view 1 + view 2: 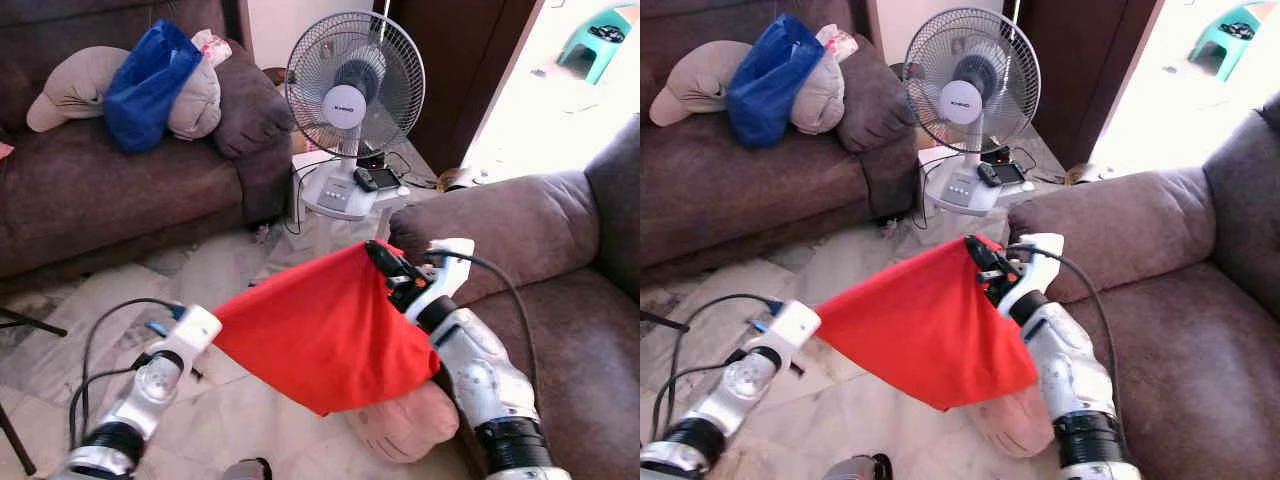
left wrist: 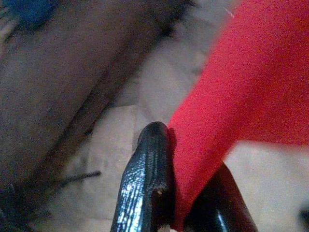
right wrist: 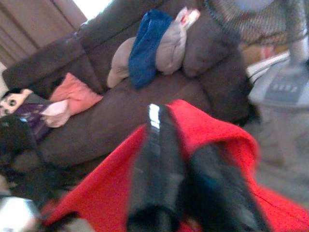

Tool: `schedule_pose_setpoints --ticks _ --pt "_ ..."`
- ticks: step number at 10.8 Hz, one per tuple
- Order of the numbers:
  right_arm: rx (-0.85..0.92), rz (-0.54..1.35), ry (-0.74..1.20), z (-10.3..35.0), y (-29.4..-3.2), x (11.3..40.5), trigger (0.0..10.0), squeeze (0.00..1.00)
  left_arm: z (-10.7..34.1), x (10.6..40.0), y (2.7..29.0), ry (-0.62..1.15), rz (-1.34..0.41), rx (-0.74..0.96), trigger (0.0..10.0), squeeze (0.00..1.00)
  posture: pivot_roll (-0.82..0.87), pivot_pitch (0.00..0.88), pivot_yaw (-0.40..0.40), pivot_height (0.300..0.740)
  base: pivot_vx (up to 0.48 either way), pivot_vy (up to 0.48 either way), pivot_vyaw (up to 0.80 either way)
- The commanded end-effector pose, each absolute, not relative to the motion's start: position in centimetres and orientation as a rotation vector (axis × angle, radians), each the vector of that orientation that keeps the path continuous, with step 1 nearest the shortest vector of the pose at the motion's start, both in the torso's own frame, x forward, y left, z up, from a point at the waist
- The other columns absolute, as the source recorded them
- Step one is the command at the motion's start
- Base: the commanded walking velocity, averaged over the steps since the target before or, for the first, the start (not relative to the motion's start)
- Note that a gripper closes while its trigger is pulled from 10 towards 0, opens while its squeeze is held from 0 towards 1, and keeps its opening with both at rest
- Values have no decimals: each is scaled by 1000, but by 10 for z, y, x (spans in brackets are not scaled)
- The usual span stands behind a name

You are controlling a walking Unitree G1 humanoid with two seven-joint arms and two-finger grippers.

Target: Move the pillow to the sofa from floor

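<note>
Right gripper point(image 1: 378, 254): fingers pinched on one corner of the red pillow cover point(image 1: 325, 330), lifted above the floor.
Left gripper point(image 2: 181, 193): fingers clamped on the cover's opposite corner, so the cloth hangs stretched between both arms.
Pink pillow point(image 1: 405, 420): on the tiled floor point(image 1: 215, 275), against the near sofa's point(image 1: 560, 300) front edge, partly hidden by the cover.
Far sofa point(image 1: 90, 190): carries beige cushions and a blue bag point(image 1: 150, 85).
Fan point(image 1: 345, 95): stands between the two sofas.

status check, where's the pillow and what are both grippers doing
Left gripper and right gripper both shut on red pillow cover, held up between them; pillow on floor. Sofa at robot's right. Fan ahead.
</note>
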State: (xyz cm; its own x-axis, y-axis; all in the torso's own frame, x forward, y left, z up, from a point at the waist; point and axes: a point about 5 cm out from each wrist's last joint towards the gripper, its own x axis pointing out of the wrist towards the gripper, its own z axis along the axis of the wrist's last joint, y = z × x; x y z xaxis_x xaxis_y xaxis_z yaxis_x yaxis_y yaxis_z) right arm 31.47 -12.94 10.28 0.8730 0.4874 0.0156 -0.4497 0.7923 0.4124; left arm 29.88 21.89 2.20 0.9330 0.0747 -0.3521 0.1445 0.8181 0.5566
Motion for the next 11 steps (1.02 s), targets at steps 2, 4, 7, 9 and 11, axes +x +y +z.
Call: schedule_pose_setpoints --ticks 2,4,7,9,11 --pt "292 240 84 99 -156 327 10000 0 42 303 239 265 254 404 10000 0 29 52 -58 740 0 0 0" --pt "137 139 68 97 -164 327 10000 0 68 314 236 93 335 323 10000 0 35 50 -59 740 0 0 0" --pt "128 -39 31 80 -187 312 10000 0 96 323 205 -116 261 282 10000 0 32 48 -54 740 0 0 0" --pt "72 -72 89 60 -191 302 10000 0 105 324 186 -183 176 277 10000 0 35 45 -55 740 0 0 0" --pt "95 -102 40 61 -188 300 10000 0 104 322 182 -197 159 290 10000 0 40 31 -47 740 0 0 0"
